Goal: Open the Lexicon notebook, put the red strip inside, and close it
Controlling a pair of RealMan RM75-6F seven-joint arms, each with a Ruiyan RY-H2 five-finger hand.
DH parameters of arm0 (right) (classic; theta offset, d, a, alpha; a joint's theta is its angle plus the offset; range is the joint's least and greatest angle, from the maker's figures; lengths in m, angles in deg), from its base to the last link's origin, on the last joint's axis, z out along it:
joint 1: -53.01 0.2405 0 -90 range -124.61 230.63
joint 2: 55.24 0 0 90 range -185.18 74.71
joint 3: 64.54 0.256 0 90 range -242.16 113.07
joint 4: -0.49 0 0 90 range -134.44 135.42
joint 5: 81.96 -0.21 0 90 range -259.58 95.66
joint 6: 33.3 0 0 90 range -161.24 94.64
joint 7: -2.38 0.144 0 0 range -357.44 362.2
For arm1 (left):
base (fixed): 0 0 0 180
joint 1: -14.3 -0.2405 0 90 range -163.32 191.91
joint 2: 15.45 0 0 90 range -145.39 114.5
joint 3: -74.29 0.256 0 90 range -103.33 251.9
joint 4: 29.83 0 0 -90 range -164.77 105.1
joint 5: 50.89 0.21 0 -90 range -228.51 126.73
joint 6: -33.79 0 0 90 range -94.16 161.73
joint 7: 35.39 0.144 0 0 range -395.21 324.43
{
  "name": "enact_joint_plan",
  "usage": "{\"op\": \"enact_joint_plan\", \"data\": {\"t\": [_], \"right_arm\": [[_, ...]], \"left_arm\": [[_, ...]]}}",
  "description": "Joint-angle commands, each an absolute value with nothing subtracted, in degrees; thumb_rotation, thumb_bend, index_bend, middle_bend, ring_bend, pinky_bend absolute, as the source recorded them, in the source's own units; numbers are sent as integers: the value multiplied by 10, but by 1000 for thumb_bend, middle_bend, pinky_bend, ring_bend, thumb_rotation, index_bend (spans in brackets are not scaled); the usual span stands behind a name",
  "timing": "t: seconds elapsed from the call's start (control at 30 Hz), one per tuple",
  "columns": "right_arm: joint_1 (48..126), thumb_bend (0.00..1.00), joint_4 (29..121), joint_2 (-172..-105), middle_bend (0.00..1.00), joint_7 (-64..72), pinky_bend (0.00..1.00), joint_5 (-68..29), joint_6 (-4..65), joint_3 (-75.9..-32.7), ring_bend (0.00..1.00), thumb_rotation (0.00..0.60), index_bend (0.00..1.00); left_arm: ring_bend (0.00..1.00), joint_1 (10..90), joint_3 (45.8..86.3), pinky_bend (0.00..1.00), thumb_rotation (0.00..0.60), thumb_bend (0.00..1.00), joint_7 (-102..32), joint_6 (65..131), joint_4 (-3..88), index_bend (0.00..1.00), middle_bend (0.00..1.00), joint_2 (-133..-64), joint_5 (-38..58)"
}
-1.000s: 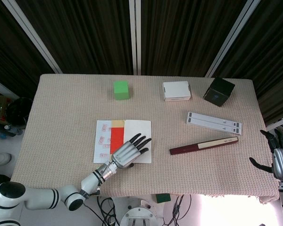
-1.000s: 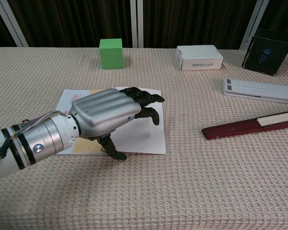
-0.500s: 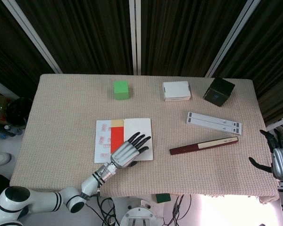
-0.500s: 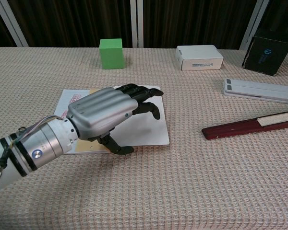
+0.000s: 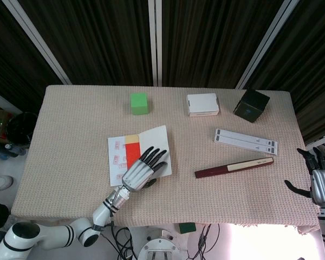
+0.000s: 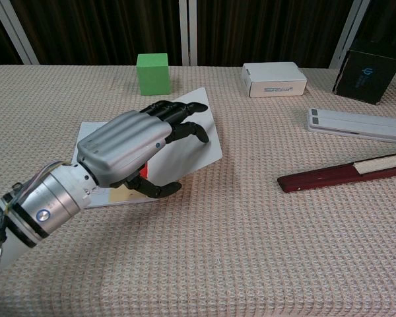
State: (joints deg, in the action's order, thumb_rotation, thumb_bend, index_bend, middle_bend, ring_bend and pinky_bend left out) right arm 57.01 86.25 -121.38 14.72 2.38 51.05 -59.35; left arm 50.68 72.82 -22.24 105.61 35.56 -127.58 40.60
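Note:
The Lexicon notebook point(image 5: 117, 157) lies open near the table's front left. Its left page carries red stamps; the red strip point(image 5: 132, 155) lies by the spine under a yellow tab. My left hand point(image 5: 143, 168) grips the white right leaf point(image 5: 157, 138), fingers over it and thumb at its near edge, and that leaf stands tilted up off the table. In the chest view the left hand point(image 6: 127, 149) covers most of the notebook point(image 6: 210, 136), and only a sliver of the red strip point(image 6: 143, 172) shows. My right hand point(image 5: 320, 182) hangs open at the table's right edge, holding nothing.
Along the back stand a green cube point(image 5: 139, 103), a white box point(image 5: 202, 104) and a black box point(image 5: 251, 105). A flat white case point(image 5: 245, 141) and a dark red pen-like stick point(image 5: 233, 168) lie right of the notebook.
The notebook's right leaf lay flat a second ago; my left hand has raised it and swung it leftward, toward the red strip. The right hand has stayed in place.

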Motion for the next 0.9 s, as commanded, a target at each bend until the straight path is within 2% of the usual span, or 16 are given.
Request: {"op": "enact_joint_plan", "data": {"t": [0.03, 0.57, 0.9], "right_arm": [[571, 130, 863, -1214, 154, 147, 111, 24, 510, -594, 0, 600, 153], [578, 129, 875, -1211, 155, 134, 111, 30, 507, -593, 0, 600, 153], [581, 129, 883, -1209, 155, 124, 111, 31, 506, -593, 0, 600, 153]], "left_arm": [[0, 501, 723, 57, 600, 247, -219, 1062, 349, 231, 0, -1280, 402], [0, 460, 709, 61, 600, 253, -199, 1105, 322, 212, 0, -1279, 385], [0, 450, 686, 61, 600, 252, -211, 1127, 312, 188, 0, -1295, 374]]}}
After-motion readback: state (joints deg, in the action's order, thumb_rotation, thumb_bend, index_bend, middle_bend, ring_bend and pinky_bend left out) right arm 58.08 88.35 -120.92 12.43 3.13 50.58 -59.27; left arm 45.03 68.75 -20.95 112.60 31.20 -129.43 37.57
